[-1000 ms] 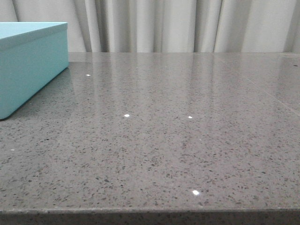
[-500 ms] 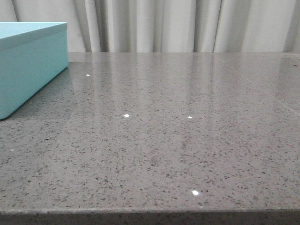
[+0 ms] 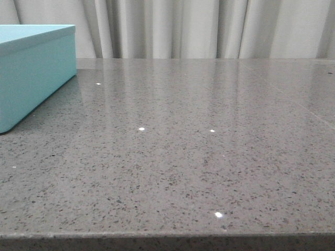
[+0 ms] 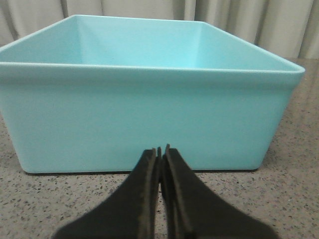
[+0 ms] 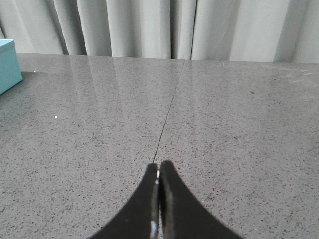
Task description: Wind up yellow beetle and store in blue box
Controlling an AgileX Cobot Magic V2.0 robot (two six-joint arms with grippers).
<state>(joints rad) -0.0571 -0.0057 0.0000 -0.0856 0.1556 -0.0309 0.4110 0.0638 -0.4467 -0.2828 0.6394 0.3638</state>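
The blue box point(image 3: 31, 73) stands at the far left of the grey table in the front view, open at the top. It fills the left wrist view point(image 4: 149, 114), its near wall just beyond my left gripper point(image 4: 160, 151), which is shut and empty. What shows of the box's inside is bare. A corner of the box shows at the edge of the right wrist view point(image 5: 7, 67). My right gripper point(image 5: 158, 167) is shut and empty, well above the table point(image 5: 224, 124). The yellow beetle is not in any view. Neither gripper shows in the front view.
The speckled grey stone table point(image 3: 183, 157) has a thin seam line point(image 5: 169, 109) running away from my right gripper. Pale curtains point(image 3: 209, 26) hang behind the table's far edge. The table's front edge point(image 3: 167, 236) shows at the bottom of the front view.
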